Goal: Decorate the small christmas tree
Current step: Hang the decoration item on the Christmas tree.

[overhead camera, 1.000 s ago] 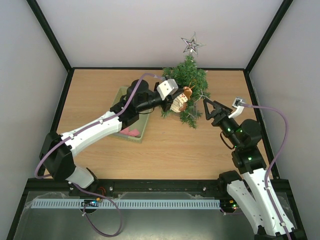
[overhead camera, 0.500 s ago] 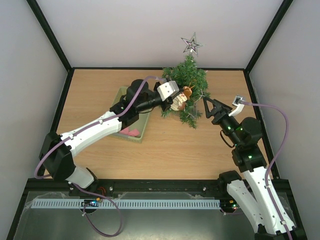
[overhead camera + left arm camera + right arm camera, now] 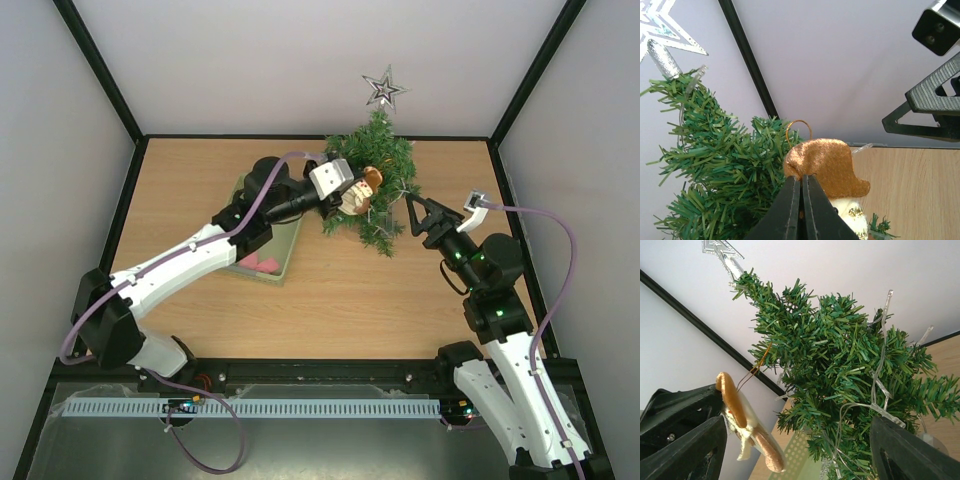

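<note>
The small christmas tree (image 3: 378,172) stands at the back of the table with a silver star (image 3: 383,88) on top and a clear light string (image 3: 880,390) through its branches. My left gripper (image 3: 347,196) is shut on a plush ornament (image 3: 362,187) with a gold hat (image 3: 827,164) and a gold hanging loop, pressed against the tree's left side (image 3: 715,165). The loop (image 3: 754,369) reaches toward a branch; I cannot tell if it is hooked. My right gripper (image 3: 410,215) is open just right of the tree (image 3: 840,370), with nothing between its fingers (image 3: 910,455).
A pale green perforated basket (image 3: 290,255) lies left of the tree under my left arm, with a pink item (image 3: 262,264) inside. Black frame posts and white walls enclose the table. Bare wood (image 3: 340,300) lies in front of the tree.
My left gripper has carried the ornament a little up and back against the tree's left side. The right arm has hardly moved.
</note>
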You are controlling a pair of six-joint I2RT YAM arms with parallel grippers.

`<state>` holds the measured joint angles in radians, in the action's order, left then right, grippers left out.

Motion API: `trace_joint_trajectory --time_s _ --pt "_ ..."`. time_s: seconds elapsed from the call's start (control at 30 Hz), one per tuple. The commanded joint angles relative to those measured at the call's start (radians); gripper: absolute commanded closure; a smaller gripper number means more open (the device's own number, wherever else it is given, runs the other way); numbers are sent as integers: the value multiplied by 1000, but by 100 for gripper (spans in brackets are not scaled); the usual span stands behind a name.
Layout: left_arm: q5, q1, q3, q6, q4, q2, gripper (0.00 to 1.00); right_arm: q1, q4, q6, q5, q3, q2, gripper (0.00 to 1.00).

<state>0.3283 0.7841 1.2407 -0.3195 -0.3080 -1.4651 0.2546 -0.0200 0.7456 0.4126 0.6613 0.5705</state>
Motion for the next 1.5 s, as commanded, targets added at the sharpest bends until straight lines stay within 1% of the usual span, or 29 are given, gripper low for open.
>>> trace_joint_trajectory --time_s 0.0,0.1,0.27,0.53,0.87,1.23,1.47 --pt "2 -5 6 -15 -61 43 98 -2 -23 4 5 29 -1 23" --pt "10 -4 0 -4 -73 61 98 -1 -24 7 6 28 -2 23" --pt "-16 -3 -8 -2 -106 89 98 0 -29 11 8 30 0 23" --pt "-23 -5 0 -17 -93 58 98 0 -29 11 8 32 -4 23" --pt "61 -5 36 14 -104 53 98 0 -23 8 7 41 -8 23" --pt "112 -30 -27 79 -174 -24 98 0 -25 -2 14 40 -6 23" --pt "148 -49 -37 99 -165 -36 98 0 -32 9 34 43 11 23"
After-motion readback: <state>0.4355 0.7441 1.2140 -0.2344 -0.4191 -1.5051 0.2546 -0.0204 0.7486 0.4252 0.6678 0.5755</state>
